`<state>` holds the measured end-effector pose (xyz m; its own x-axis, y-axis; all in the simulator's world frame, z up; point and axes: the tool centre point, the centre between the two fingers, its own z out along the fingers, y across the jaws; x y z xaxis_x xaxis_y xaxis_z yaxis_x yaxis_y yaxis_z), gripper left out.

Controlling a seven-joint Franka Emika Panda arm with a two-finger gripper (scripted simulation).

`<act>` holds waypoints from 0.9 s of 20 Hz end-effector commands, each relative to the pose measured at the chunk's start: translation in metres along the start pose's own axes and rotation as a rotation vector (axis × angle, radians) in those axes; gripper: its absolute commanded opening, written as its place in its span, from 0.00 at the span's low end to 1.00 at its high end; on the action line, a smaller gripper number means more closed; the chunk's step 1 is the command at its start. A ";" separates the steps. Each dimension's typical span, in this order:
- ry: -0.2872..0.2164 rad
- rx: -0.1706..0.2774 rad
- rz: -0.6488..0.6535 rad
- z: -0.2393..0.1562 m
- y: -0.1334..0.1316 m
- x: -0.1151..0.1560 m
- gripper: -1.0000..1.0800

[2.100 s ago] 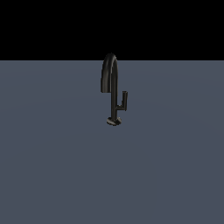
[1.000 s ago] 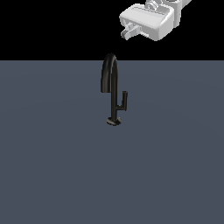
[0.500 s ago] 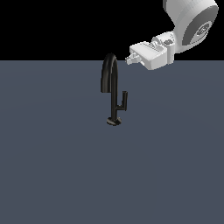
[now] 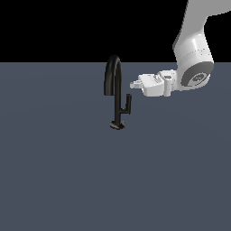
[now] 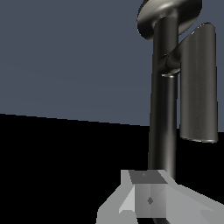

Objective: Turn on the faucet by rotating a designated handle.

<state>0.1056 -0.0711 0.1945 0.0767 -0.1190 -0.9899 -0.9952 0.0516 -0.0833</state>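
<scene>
The slim black faucet point(image 4: 118, 97) stands upright on the grey surface, with its arched spout curving toward the exterior view's left. The handle point(image 4: 128, 103), a short upright black bar, joins the stem by a small side arm on the exterior view's right. My gripper point(image 4: 134, 84) lies horizontal, with its tips just above the handle's top and a little right of the stem, touching nothing. Its fingers look pressed together and empty. In the wrist view the stem point(image 5: 164, 109), the handle point(image 5: 199, 83) and the base disc point(image 5: 168, 13) stand in the right half of the frame beyond my gripper point(image 5: 148, 197).
The white arm point(image 4: 194, 58) reaches in from the exterior view's upper right. A flat dark grey surface point(image 4: 67, 171) spreads around the faucet, and black background lies behind it.
The arm came into view from the upper right and swung down and left. The gripper has dropped from higher up, right of the spout, to just above the handle. The faucet has not moved.
</scene>
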 end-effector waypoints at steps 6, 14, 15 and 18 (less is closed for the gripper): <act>-0.088 0.099 0.106 0.009 -0.002 0.041 0.00; -0.112 0.125 0.133 0.013 -0.002 0.052 0.00; -0.112 0.125 0.133 0.013 -0.002 0.052 0.00; -0.112 0.125 0.133 0.012 0.001 0.051 0.00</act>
<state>0.1109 -0.0648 0.1420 -0.0417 0.0071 -0.9991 -0.9824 0.1822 0.0423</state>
